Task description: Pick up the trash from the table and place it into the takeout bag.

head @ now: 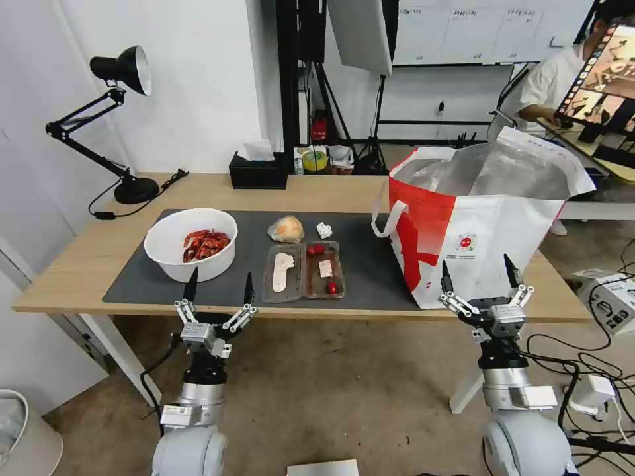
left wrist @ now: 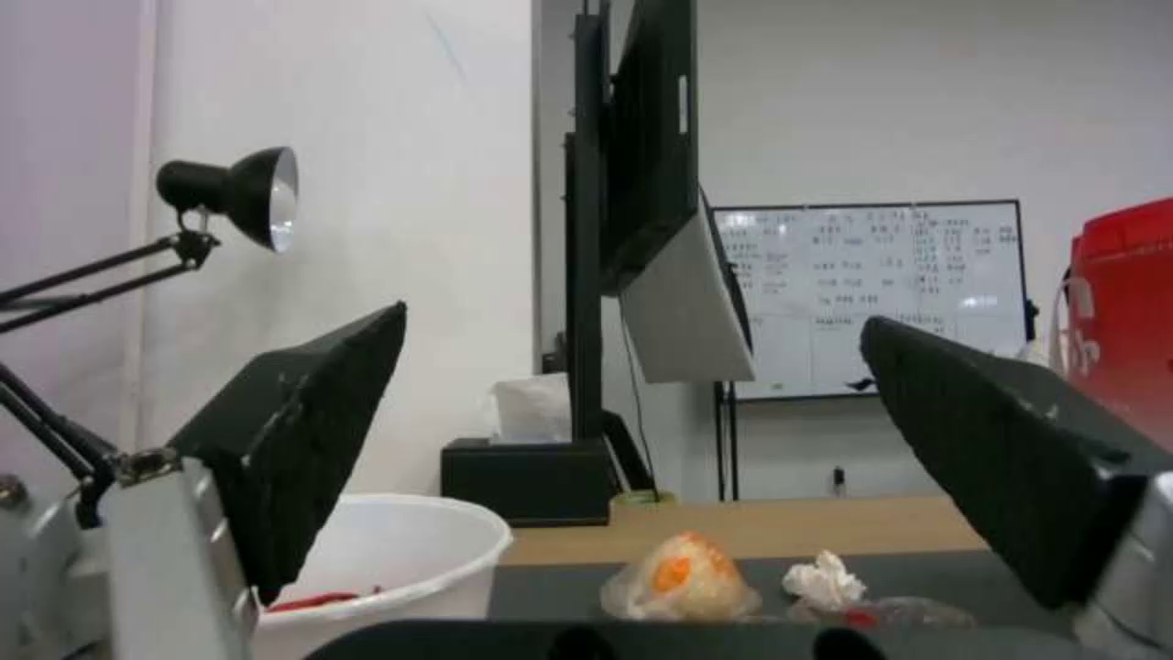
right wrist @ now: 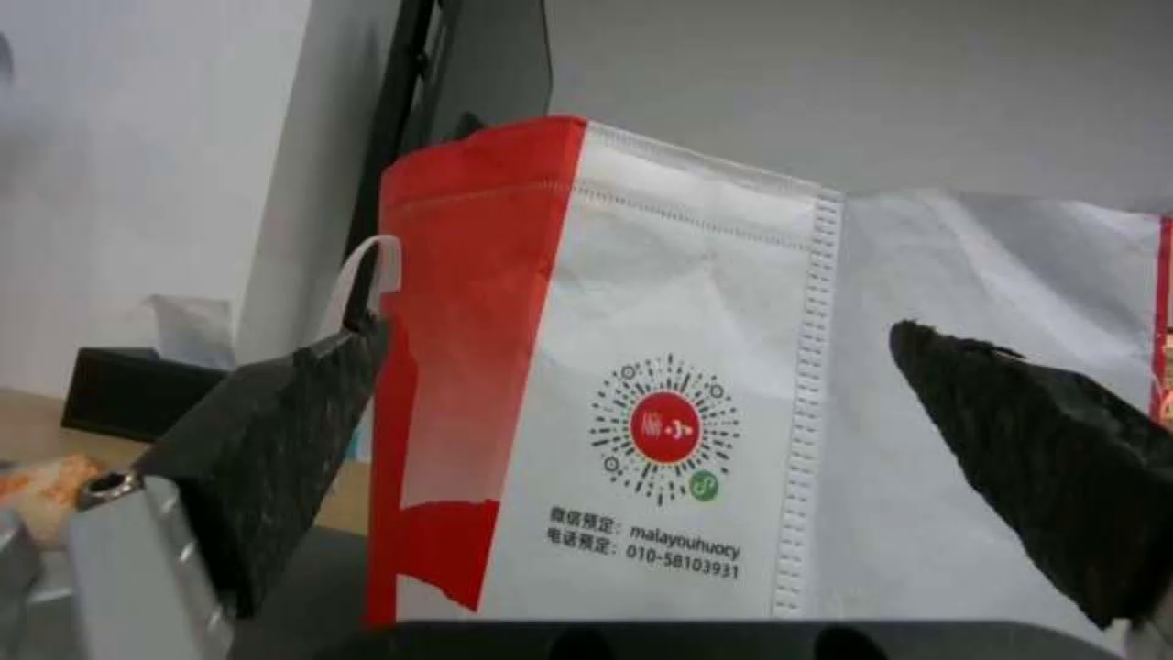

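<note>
Left gripper [head: 219,285] held wide apart, empty, before bowl [head: 190,243]. Right gripper [head: 479,272] likewise spread, empty, before bag [head: 489,218] on counter [head: 73,271].

Both arms rise from the bottom of the head view, forearms near upright, wrists pointing forward. The left gripper [head: 220,284] sits on the robot's left, its two dark fingers [head: 191,285] spread wide and pointing up (nothing between them). The right gripper [head: 478,273] stands on the robot's right at about the same height, its fingers [head: 446,277] likewise splayed apart and bare. In each wrist view the tapered black pads [left wrist: 312,440] [right wrist: 293,440] stand well apart.
</note>
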